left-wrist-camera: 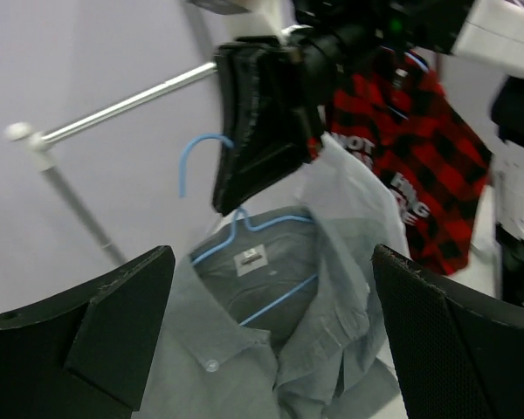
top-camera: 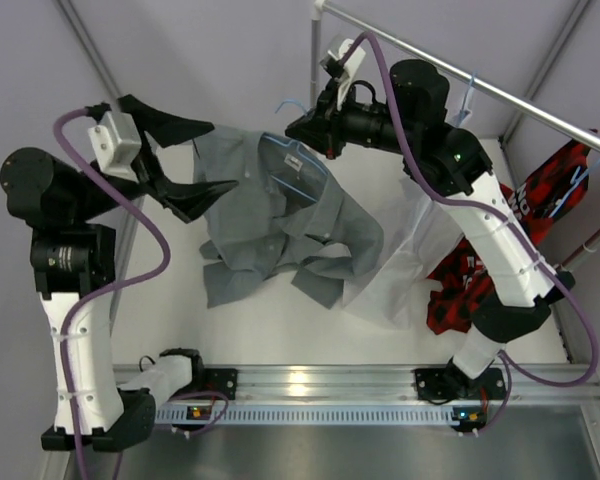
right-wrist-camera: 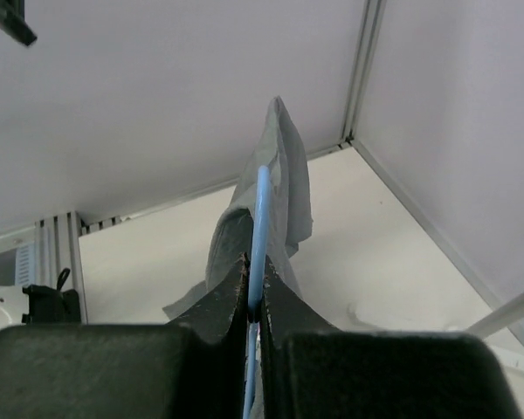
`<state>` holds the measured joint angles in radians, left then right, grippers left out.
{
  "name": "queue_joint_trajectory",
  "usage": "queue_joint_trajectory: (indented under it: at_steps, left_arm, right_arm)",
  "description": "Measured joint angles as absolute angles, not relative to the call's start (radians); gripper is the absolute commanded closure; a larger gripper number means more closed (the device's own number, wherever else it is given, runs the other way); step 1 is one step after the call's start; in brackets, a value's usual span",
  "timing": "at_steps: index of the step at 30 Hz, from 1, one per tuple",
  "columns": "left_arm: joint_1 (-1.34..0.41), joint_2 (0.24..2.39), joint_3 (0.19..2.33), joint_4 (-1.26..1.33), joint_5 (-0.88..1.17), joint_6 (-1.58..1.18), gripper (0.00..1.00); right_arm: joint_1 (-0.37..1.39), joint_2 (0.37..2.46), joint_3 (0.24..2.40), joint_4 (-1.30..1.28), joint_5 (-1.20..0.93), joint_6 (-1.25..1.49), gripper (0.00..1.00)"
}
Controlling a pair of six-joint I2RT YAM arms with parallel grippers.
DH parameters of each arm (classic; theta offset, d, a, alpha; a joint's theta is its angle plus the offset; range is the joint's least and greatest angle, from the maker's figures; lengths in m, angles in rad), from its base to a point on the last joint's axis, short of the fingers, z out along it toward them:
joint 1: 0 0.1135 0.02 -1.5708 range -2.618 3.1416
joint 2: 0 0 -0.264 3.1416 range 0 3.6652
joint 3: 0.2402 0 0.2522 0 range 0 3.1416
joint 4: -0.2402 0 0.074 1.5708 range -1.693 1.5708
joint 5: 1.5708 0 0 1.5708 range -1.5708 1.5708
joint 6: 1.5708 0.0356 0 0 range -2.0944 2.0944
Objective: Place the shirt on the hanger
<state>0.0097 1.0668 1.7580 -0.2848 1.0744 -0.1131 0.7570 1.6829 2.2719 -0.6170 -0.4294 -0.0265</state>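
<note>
Your right end effector clamped on hanger; shirt already draped over it. Left end effector apart, empty. Shoulder seating likely remains.

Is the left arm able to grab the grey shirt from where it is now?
Probably yes. The left gripper is open, and the shirt hangs right in front of it with nothing in between. The right gripper holds the hanger up.
</note>
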Motion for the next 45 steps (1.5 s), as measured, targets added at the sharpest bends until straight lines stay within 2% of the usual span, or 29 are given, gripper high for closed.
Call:
queue_joint_trajectory:
  at_steps: [4, 8, 14, 18, 24, 26, 28, 29, 31, 32, 33, 34, 36, 41, 43, 44, 45]
  left_arm:
    - [-0.036, 1.14, 1.739, -0.286, 1.282, -0.024, 0.02]
    - [-0.056, 1.283, 1.739, -0.289, 1.393, -0.003, 0.02]
    - [-0.09, 1.446, 1.736, -0.315, 1.427, -0.019, 0.05]
    - [-0.105, 1.456, 1.697, -0.315, 1.444, -0.029, 0.09]
    - [-0.134, 1.454, 1.617, -0.313, 1.455, -0.028, 0.08]
    - [-0.14, 1.454, 1.592, -0.315, 1.456, -0.028, 0.11]
    - [-0.141, 1.454, 1.578, -0.315, 1.456, -0.028, 0.18]
    - [-0.141, 1.454, 1.576, -0.315, 1.457, -0.028, 0.31]
    - [-0.141, 1.454, 1.576, -0.315, 1.459, -0.029, 0.38]
    - [-0.141, 1.454, 1.576, -0.314, 1.462, -0.028, 0.46]
    - [-0.141, 1.454, 1.576, -0.313, 1.463, -0.03, 0.55]
    - [-0.141, 1.454, 1.576, -0.312, 1.466, -0.032, 0.76]
    - [-0.143, 1.454, 1.576, -0.316, 1.501, -0.025, 1.0]
    - [-0.147, 1.445, 1.576, -0.315, 1.546, -0.002, 1.0]
    - [-0.147, 1.444, 1.576, -0.316, 1.547, 0.004, 1.0]
    - [-0.147, 1.444, 1.576, -0.316, 1.547, 0.005, 1.0]
    - [-0.148, 1.444, 1.576, -0.315, 1.542, 0.006, 1.0]
  right_arm:
    - [0.757, 1.656, 2.227, -0.671, -0.443, -0.053, 1.0]
    - [0.757, 1.601, 2.144, -0.719, -0.456, -0.073, 1.0]
    - [0.757, 1.547, 2.075, -0.746, -0.5, -0.105, 1.0]
    - [0.757, 1.525, 2.048, -0.741, -0.524, -0.114, 1.0]
    - [0.757, 1.521, 2.035, -0.717, -0.531, -0.111, 1.0]
    - [0.757, 1.521, 2.027, -0.701, -0.54, -0.105, 1.0]
    - [0.757, 1.521, 2.017, -0.679, -0.55, -0.102, 1.0]
    - [0.757, 1.521, 2.015, -0.673, -0.554, -0.101, 1.0]
    - [0.756, 1.521, 2.009, -0.656, -0.57, -0.094, 1.0]
    - [0.757, 1.521, 2.008, -0.647, -0.579, -0.092, 1.0]
    - [0.756, 1.52, 2.002, -0.635, -0.587, -0.088, 1.0]
    - [0.756, 1.52, 2.001, -0.629, -0.591, -0.085, 1.0]
    - [0.752, 1.52, 1.995, -0.613, -0.584, -0.088, 1.0]
    - [0.727, 1.51, 1.965, -0.559, -0.57, -0.085, 1.0]
    - [0.723, 1.496, 1.932, -0.535, -0.582, -0.083, 0.85]
    - [0.717, 1.484, 1.906, -0.512, -0.591, -0.078, 0.74]
    - [0.712, 1.474, 1.884, -0.5, -0.602, -0.07, 0.71]
